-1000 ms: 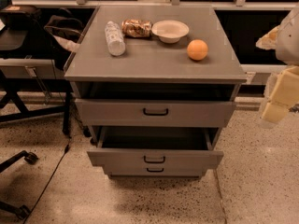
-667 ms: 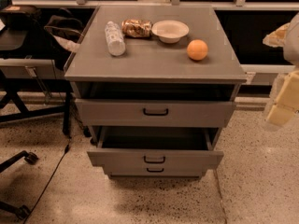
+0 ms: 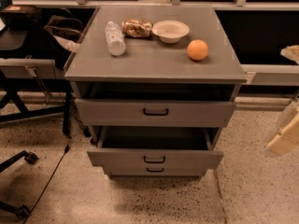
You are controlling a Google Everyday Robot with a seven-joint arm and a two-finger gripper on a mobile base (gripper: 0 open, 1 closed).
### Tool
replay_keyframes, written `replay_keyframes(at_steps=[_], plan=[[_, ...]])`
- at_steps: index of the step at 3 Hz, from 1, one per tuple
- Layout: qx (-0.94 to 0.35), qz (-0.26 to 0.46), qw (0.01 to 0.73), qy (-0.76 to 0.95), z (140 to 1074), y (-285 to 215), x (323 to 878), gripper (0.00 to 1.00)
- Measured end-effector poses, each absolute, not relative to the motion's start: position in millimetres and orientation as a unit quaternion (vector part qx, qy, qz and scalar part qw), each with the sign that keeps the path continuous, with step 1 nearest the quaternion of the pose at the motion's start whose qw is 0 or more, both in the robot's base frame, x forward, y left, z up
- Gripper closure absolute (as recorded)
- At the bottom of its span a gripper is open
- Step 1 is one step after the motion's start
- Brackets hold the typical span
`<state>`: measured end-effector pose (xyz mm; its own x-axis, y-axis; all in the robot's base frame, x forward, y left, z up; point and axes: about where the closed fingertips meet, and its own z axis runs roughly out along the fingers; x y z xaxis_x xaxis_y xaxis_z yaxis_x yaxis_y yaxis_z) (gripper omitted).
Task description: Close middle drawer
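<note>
The grey cabinet [image 3: 154, 62] stands in the middle of the camera view with three stacked drawers. The middle drawer [image 3: 154, 158] is pulled far out, its dark inside showing, with a small black loop handle at the centre of its front. The top drawer [image 3: 155, 111] above it is out a little. The lowest drawer [image 3: 154, 170] is in, just under the middle front. My gripper [image 3: 283, 141] is a cream-coloured shape at the far right edge, at about the height of the middle drawer, well apart from the cabinet and touching nothing.
On the cabinet top lie a plastic bottle [image 3: 115, 38], a can, a white bowl [image 3: 170, 31] and an orange [image 3: 197, 49]. Chair legs and a cable [image 3: 51, 171] are on the speckled floor at the left. A dark window wall runs behind.
My gripper has moved down and slightly right along the frame's right edge. The drawers and the things on the cabinet top have not moved.
</note>
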<state>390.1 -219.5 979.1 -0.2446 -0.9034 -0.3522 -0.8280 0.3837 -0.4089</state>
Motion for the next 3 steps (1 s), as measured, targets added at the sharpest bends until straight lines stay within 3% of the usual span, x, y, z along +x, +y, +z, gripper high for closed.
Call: replay_keyframes(at_steps=[3], plan=[[-0.543, -0.008, 0.239, 0.805, 891, -207, 398, 0.0]])
